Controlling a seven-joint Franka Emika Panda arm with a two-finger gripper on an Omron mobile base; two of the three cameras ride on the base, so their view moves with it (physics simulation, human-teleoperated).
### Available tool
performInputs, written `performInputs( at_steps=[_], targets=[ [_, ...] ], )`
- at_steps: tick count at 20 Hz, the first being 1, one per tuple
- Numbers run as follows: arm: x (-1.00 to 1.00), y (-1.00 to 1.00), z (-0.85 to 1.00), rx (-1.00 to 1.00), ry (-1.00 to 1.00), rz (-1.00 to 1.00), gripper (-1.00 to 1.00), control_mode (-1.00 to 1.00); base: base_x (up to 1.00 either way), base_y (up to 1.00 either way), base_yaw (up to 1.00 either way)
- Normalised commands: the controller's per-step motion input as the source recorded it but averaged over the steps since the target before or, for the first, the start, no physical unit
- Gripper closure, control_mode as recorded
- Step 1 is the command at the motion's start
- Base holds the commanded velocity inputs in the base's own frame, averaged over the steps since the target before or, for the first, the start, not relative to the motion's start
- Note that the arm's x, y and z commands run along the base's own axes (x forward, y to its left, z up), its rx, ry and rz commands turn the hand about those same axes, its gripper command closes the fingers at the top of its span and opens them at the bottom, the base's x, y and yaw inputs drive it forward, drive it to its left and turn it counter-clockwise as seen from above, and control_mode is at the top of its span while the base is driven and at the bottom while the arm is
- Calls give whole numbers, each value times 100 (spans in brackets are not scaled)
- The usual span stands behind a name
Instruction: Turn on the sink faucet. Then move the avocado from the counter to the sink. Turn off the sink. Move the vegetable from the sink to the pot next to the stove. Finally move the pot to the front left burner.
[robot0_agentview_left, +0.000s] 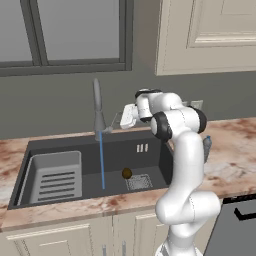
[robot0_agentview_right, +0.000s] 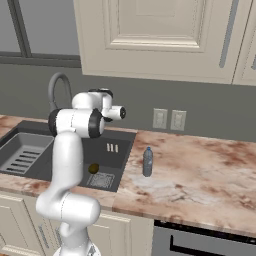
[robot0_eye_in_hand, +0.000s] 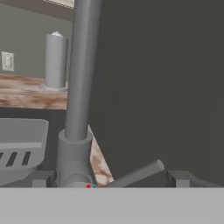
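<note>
Gripper (robot0_eye_in_hand: 107, 181) of mine spread wide at the sink faucet (robot0_agentview_left: 98, 111) base, lever between fingertips (robot0_eye_in_hand: 180, 178), forearm level, water running, avocado (robot0_agentview_left: 127, 173) beside drain.

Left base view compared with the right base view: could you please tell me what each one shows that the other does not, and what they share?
Left base view's own: the blue water stream falling from the sink faucet into the sink. Right base view's own: the bottle standing unobstructed on the counter, and two wall outlets side by side. Shared: the avocado in the basin beside the square drain, and the slotted tray.
</note>
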Motion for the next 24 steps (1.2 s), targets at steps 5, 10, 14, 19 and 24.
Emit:
performInputs(
  at_steps=[5,10,14,19,24],
  targets=[
    [13,0,-17,0,6,0,-100,-100,0,0,0],
    [20,10,-7,0,9,1,-100,-100,0,0,0],
    [20,28,-4,0,10,4,-100,-100,0,0,0],
    [7,39,-4,0,6,9,-100,-100,0,0,0],
    [0,52,-9,0,0,13,-100,-100,0,0,0]
  ],
)
